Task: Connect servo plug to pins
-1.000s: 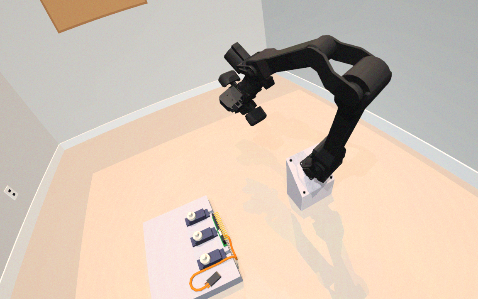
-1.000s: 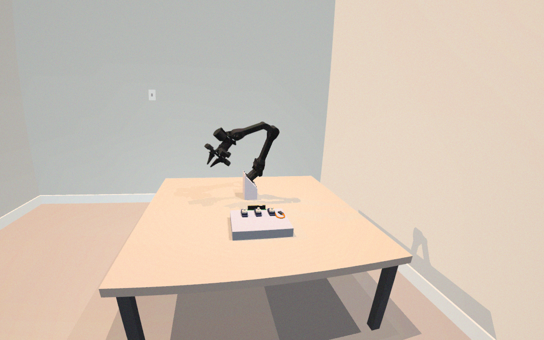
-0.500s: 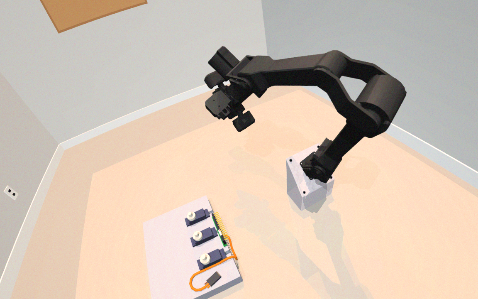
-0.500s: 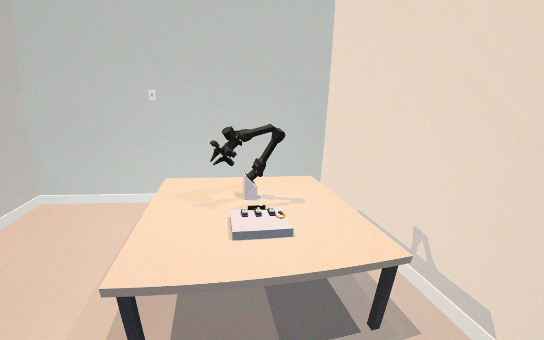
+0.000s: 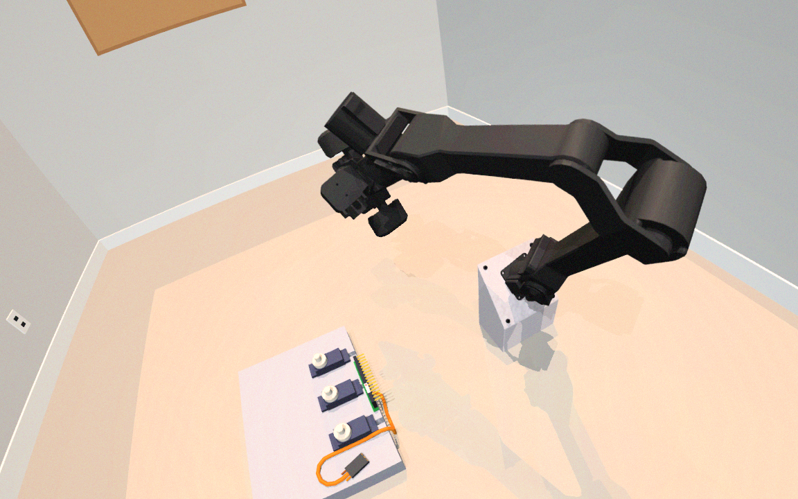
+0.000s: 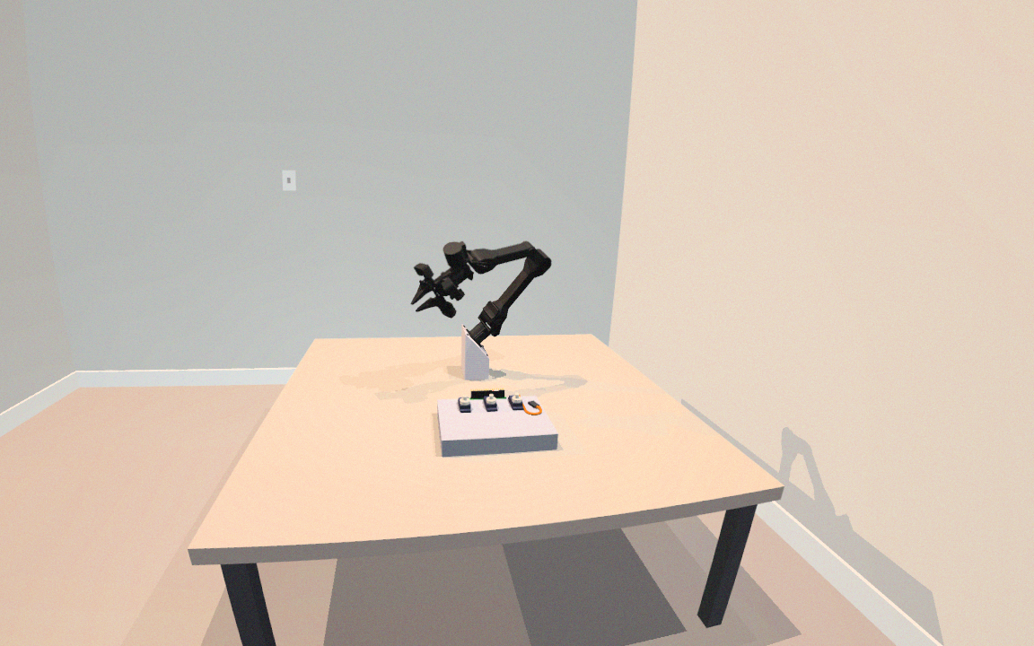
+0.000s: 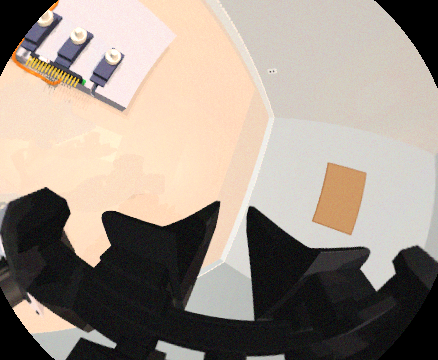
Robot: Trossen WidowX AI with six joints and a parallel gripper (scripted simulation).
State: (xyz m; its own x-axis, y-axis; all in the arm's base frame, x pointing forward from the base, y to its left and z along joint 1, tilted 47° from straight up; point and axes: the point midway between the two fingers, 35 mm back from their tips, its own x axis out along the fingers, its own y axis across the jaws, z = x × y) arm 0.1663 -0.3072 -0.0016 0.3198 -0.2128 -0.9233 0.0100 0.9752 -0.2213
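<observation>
The dark plug (image 5: 357, 465) (image 6: 533, 404) lies on top of the pale holder (image 5: 284, 409) (image 6: 496, 425) (image 7: 144, 35), near a corner, at the end of the looped orange lead (image 5: 358, 439). The pin row (image 5: 366, 371) (image 7: 54, 71) sticks out from the holder's edge facing the arm base. The coloured band and dot cannot be made out. My gripper (image 6: 415, 307) (image 7: 233, 208) is high above the table, well away from the holder. It is open, with a narrow gap and nothing between the fingertips. The plug does not show in the wrist view.
Three dark servos with white hubs stand on the holder; one servo (image 5: 361, 427) is closest to the plug. The lead also runs along the pin side of the holder. The arm's pale base block (image 5: 490, 307) (image 6: 474, 365) stands on the table (image 5: 204, 322) (image 6: 344, 482).
</observation>
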